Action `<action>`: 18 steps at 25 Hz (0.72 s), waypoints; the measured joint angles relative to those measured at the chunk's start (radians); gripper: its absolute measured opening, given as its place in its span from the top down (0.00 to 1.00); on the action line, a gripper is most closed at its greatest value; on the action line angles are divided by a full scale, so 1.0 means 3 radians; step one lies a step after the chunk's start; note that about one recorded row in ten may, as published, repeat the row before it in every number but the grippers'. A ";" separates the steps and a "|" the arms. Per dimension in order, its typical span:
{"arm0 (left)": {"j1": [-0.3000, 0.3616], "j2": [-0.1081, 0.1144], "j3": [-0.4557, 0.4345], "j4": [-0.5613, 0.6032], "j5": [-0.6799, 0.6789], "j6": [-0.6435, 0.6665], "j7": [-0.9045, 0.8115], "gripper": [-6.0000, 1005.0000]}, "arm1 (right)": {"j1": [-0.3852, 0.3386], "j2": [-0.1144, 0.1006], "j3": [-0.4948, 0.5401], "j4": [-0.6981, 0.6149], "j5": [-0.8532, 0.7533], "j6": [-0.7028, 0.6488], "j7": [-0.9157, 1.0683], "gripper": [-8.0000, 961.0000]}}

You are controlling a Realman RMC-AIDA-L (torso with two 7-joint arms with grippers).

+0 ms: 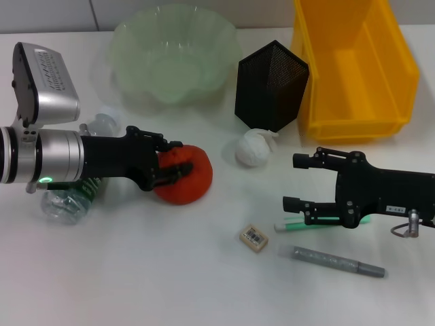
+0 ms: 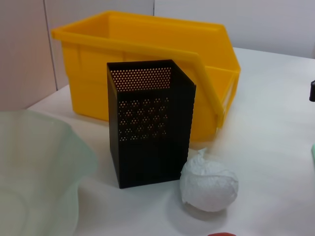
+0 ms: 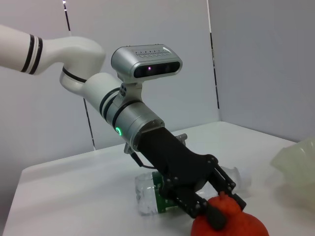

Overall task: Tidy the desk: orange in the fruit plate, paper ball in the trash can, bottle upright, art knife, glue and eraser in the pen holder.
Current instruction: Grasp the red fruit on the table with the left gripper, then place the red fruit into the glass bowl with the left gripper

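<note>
Orange (image 1: pixel 185 174) between left gripper's open fingers, outside fruit plate (image 1: pixel 170 61).

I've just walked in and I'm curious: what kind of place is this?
Probably a lab set up as a mock desk: a white table by plain walls, with a pen holder, an eraser and a yellow bin laid out for two robot arms.

Silver wrist cuffs (green LED on left), black grippers, white arm.

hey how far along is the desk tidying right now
Nothing is put away yet. In hand: the left gripper is closing around the orange on the table. Left: the fruit plate and trash can are empty, the paper ball sits by the pen holder, the bottle lies down, and the eraser is loose.
</note>
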 joint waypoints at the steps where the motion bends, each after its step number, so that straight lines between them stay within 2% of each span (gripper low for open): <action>1: 0.0000 0.0000 0.0000 0.0000 0.0000 -0.0002 0.0000 0.48 | 0.0000 -0.0002 0.0000 -0.0001 0.0000 0.0000 0.0002 0.16; 13: 0.0000 0.0000 0.0000 0.0001 -0.0001 0.0024 0.0002 0.76 | 0.0005 -0.0002 0.0000 -0.0005 0.0001 -0.0001 0.0007 0.16; 18: 0.0000 0.0000 -0.0002 0.0001 -0.0019 0.0032 0.0002 0.81 | 0.0005 -0.0002 0.0000 -0.0001 0.0001 -0.0001 0.0007 0.16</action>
